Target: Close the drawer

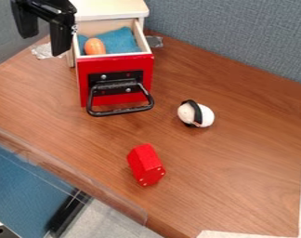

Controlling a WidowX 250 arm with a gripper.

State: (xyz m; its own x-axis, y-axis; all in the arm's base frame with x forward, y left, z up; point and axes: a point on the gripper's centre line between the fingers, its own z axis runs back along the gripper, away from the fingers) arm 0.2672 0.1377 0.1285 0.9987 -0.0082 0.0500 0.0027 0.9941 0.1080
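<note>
High in the upper left corner hangs the black gripper (43,33), open, its two fingers apart with nothing between them. The drawer (119,65) is pulled out of the small pale wooden cabinet (109,8); it has a red front and a black loop handle (122,111) that faces the camera. Inside it lie a blue cloth (121,41) and an orange egg-shaped object (94,46). The gripper is to the left of the drawer in the view, apart from the front and handle.
A white ball-like object with a black band (205,115) lies right of the drawer. A red block (145,164) rests nearer the camera. Grey-blue partitions (240,37) stand behind the wooden table (246,153), whose edge runs along the lower left.
</note>
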